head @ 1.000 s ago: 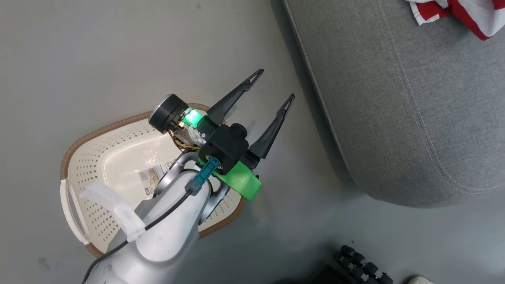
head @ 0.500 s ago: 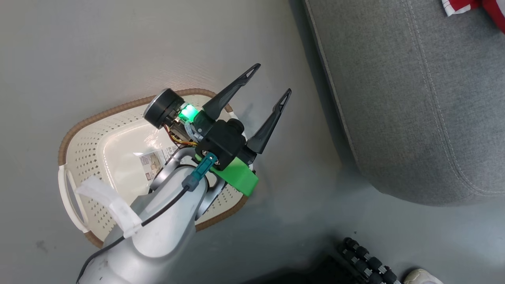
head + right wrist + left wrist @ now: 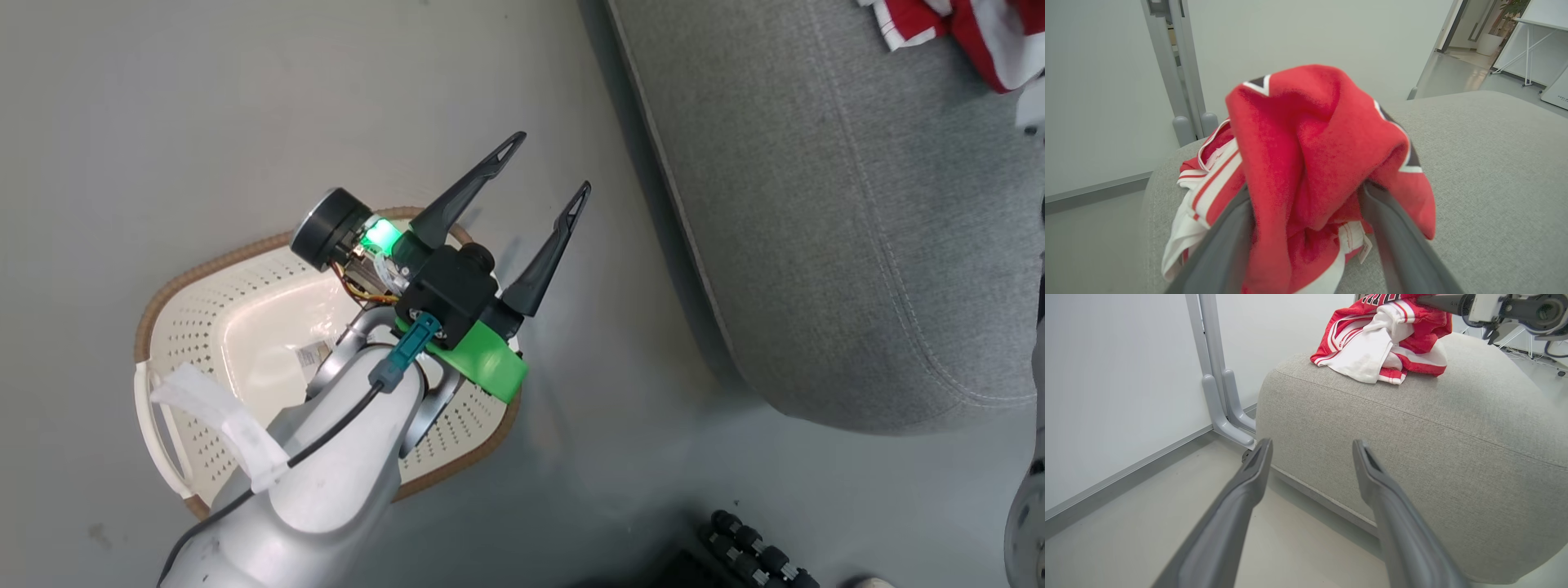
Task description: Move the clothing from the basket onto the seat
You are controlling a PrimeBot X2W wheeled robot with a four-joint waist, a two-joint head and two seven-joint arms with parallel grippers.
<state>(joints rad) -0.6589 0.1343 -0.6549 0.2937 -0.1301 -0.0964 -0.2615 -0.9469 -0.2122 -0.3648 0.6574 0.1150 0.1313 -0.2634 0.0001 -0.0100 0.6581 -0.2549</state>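
Quick look at this one. The clothing is up on the seat, a red and white heap on the grey cushion's top. From the head view it sits way out at 2 o'clock, cut off by the frame edge.

The right gripper is right in that heap. Its two fingers are spread wide, with red fabric bunched between them and draped over the tips, so the hand looks let go rather than pinching.

The left gripper has its fingers wide apart too and nothing in them. It hangs over the floor pointing toward 1 o'clock, well short of the cushion's side.

The basket is down at 8 o'clock on the floor, partly under the left forearm, and a paper label shows on its pale bottom.
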